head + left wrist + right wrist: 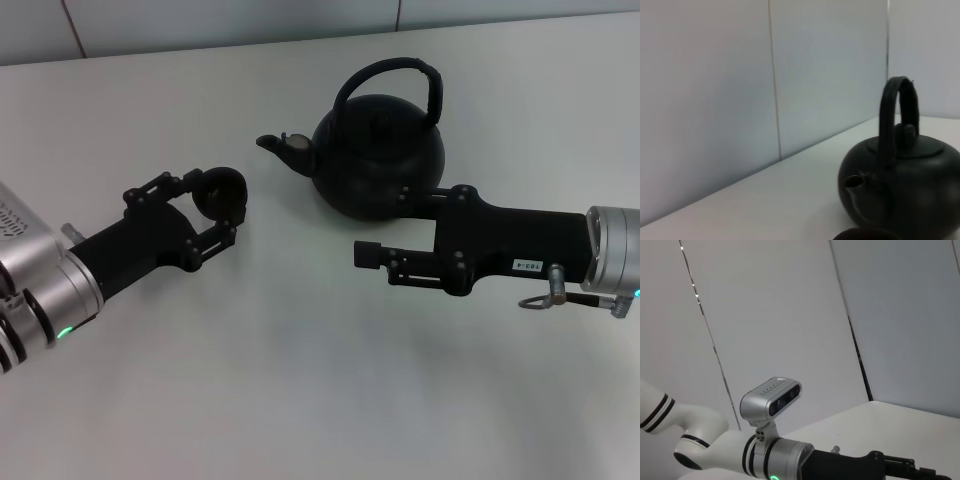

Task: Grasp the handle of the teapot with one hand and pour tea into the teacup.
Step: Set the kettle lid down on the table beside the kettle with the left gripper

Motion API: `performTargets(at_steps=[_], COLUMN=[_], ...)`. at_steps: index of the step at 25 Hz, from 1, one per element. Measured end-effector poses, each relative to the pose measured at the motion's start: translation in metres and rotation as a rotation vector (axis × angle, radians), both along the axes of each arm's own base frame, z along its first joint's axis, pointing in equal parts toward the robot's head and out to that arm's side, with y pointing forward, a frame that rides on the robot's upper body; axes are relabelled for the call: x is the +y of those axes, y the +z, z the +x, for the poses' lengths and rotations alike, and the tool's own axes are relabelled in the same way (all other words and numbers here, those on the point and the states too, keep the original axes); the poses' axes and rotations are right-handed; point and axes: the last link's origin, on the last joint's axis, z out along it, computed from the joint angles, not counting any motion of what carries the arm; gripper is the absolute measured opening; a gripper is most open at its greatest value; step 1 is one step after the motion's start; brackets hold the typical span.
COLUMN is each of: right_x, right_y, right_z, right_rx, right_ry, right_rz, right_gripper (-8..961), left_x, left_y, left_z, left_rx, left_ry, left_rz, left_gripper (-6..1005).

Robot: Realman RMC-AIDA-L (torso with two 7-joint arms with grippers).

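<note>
Meanwhile the left claw (pixel 222 213) is closed around the teacup (pixel 220 191), while the right claw (pixel 385 230), spread wide and holding nothing, hovers beside the teapot (pixel 378 158) on the surface (pixel 300 380).

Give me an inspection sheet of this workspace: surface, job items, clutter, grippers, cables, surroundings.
Surface: white table, bare where visible.
Job's things: teapot upright on the table, lid on, spout toward the robot's left; handle arched above it, ungrasped. Teacup between the left jaws, apart from the spout. Tea: not visible.
Clutter: nothing seen.
Grippers: left gripper shut on the teacup, left of the teapot. Right gripper open, raised beside the teapot's near side, one finger close against the body.
Cables: short cable and metal ring at the right wrist.
Surroundings: pale panelled wall behind the table.
</note>
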Motion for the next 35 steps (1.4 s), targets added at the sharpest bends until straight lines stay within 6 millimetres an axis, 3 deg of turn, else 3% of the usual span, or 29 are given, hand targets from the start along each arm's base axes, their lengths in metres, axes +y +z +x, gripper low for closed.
performTargets(at_steps=[35], right_x=[-0.002], right_y=[-0.006], right_z=[-0.003], right_rx=[0.000], right_ry=[0.011], right_rz=[-0.029], right_gripper=[627], left_x=[-0.008], left_y=[-0.012], left_z=[-0.001], left_rx=[0.059], left_ry=[-0.027], left_rz=[-0.075], left_gripper=[695])
